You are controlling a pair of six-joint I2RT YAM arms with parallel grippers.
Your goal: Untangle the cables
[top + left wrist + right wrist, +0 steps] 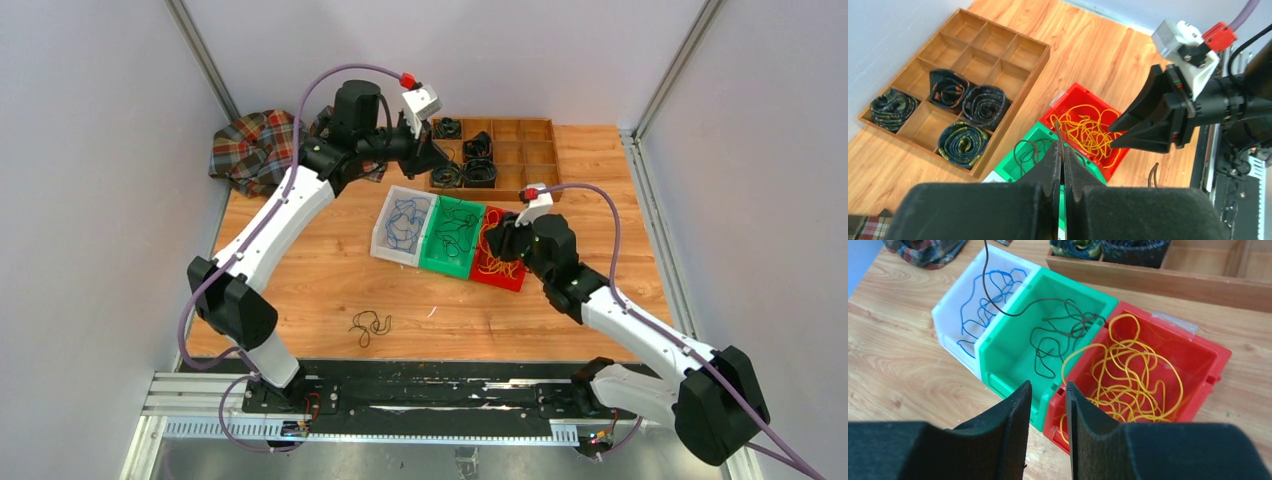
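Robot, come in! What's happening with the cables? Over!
Left tool shut on thin black cable trailing into green plastic bin. Right tool open above red plastic bin. Nothing blocking.

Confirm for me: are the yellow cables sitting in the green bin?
No, the yellow cables lie in the red bin, while the green bin beside it holds black cables.

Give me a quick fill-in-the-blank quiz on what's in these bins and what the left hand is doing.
The white bin holds ___ cables. The red bin holds ___ cables. The left hand is shut on a ___ cable rising from the green bin. Missing: blue, yellow, black.
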